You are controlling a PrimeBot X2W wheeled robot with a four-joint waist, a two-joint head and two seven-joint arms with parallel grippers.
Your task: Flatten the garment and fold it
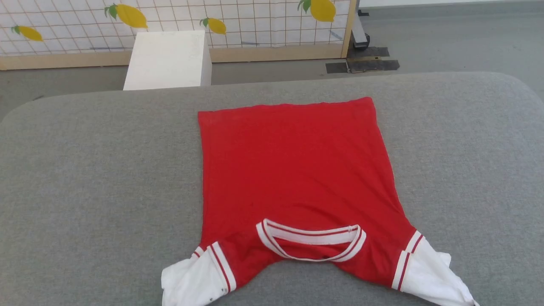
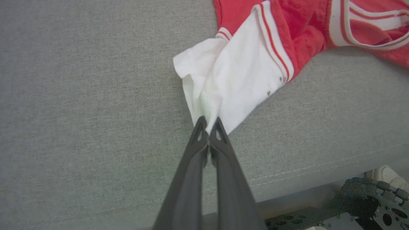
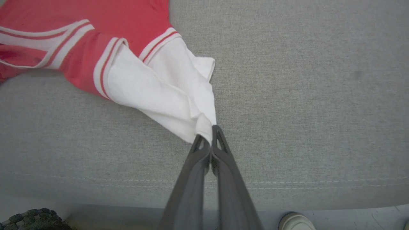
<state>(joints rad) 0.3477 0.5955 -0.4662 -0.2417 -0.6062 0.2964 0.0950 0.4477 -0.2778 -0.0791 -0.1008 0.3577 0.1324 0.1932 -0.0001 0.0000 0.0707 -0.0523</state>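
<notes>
garment (image 1: 297, 170): red, white sleeves, striped collar | cushion (image 1: 85, 170): grey

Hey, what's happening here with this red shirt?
A two-armed robot is working on a shirt spread over a grey padded surface, with the collar nearest the robot. The left end effector is shut on the tip of the white left sleeve, and the right end effector on the right sleeve. The body lies mostly flat, the sleeves are bunched, and no fold is made yet.

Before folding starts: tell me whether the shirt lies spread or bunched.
Mostly spread: the shirt lies flat, but both sleeves bunch, pinched by the left gripper and right gripper.
</notes>
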